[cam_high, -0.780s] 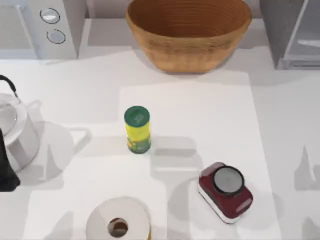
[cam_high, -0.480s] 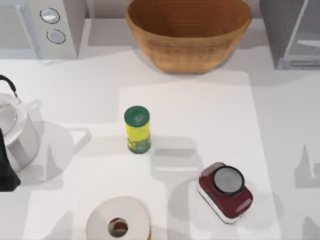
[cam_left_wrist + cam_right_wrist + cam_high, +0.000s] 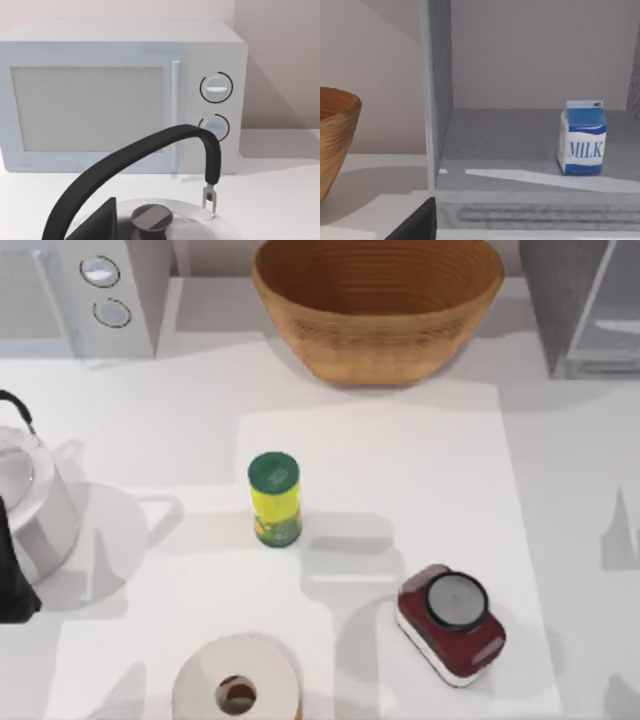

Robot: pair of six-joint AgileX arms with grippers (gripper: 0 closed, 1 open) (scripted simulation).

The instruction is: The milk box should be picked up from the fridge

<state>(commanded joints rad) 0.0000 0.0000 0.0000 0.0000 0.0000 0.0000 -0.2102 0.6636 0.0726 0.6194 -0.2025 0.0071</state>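
The milk box (image 3: 582, 137) is a blue and white carton marked MILK. It stands upright on the floor of the fridge (image 3: 438, 100), toward its right side in the right wrist view. The fridge (image 3: 580, 310) is the dark-grey speckled cabinet at the back right corner of the table. My right gripper (image 3: 415, 223) shows as a dark tip in front of the fridge's opening, well short of the carton. My left gripper (image 3: 10, 580) sits at the table's left edge beside the kettle (image 3: 30, 500).
A wicker basket (image 3: 376, 300) stands at the back middle and a microwave (image 3: 90, 290) with two knobs at the back left. On the white mat are a yellow can (image 3: 274, 498), a red scale (image 3: 450, 623) and a paper roll (image 3: 237, 685).
The arm shadow at the table's right edge has shifted toward the back. No object on the table has moved, and the left arm is still.
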